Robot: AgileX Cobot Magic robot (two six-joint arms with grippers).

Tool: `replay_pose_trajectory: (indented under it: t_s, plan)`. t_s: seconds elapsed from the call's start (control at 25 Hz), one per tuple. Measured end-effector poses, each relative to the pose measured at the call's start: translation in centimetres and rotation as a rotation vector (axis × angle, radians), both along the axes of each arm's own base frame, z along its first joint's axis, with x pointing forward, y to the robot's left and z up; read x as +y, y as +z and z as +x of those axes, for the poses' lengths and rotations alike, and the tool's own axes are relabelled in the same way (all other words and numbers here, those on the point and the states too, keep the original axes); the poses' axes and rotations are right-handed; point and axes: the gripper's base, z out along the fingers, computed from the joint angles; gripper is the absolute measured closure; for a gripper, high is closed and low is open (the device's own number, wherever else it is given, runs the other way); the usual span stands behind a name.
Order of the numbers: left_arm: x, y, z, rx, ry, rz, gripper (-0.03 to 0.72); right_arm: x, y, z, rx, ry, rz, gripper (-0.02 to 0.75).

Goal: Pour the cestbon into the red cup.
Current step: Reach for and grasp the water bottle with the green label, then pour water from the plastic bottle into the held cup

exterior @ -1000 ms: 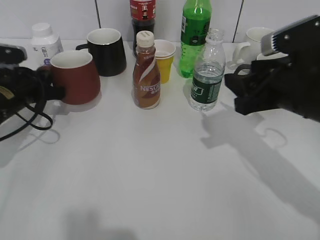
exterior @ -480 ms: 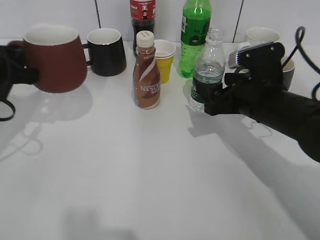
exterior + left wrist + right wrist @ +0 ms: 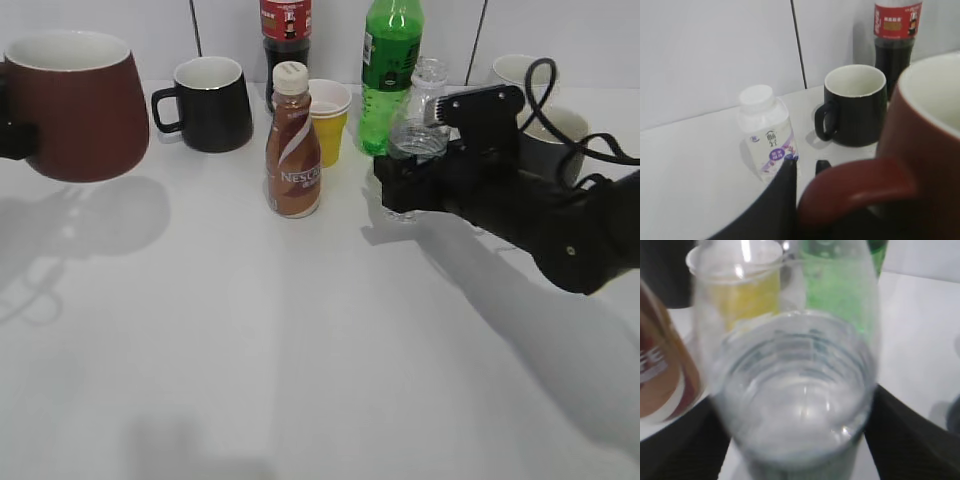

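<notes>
The red cup (image 3: 75, 100) hangs in the air at the far left, upright, with its shadow on the table below. My left gripper (image 3: 805, 167) is shut on its loop handle; the cup fills the right of the left wrist view (image 3: 925, 135). In the exterior view that gripper (image 3: 8, 135) shows only at the left edge. The cestbon (image 3: 422, 120), clear and uncapped, stands upright at the back right beside the green soda bottle. My right gripper (image 3: 400, 190) grips its lower body, hiding the label. In the right wrist view the cestbon (image 3: 795, 390) fills the space between the two fingers (image 3: 795, 440).
A black mug (image 3: 210, 100), a brown Nescafe bottle (image 3: 293, 150), a yellow paper cup (image 3: 328, 120), a green soda bottle (image 3: 390, 70) and a cola bottle (image 3: 285, 30) stand along the back. A grey mug (image 3: 545, 130) and a white mug (image 3: 515, 68) sit behind my right arm. A small white bottle (image 3: 765, 132) stands left of the black mug.
My left gripper lifted the red cup off the table and moved it up and left. My right gripper moved left and closed around the cestbon, which stays in place.
</notes>
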Motion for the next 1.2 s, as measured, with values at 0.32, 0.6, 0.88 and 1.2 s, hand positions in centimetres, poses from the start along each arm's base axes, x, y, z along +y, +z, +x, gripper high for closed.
replay_pose_trajectory:
  t_s: [0.32, 0.6, 0.88, 1.2]
  plan:
    - [-1.2, -0.3, -0.6, 0.045, -0.056, 0.024, 0.613, 1.0, -1.2, 2.3, -0.011, -0.010, 0.009, 0.208]
    - [-3.8, -0.4, -1.5, 0.054, -0.167, 0.037, 0.613, 0.5, -1.2, 2.6, -0.005, -0.082, 0.030, 0.273]
    - [-6.3, -2.1, -1.3, 0.087, -0.261, 0.048, 0.613, -0.1, -0.1, 1.5, -0.046, -0.062, -0.066, 0.273]
    - [-10.2, -7.4, 0.6, 0.049, -0.368, 0.004, 0.613, 0.2, 3.9, -2.4, -0.266, 0.230, -0.301, 0.273]
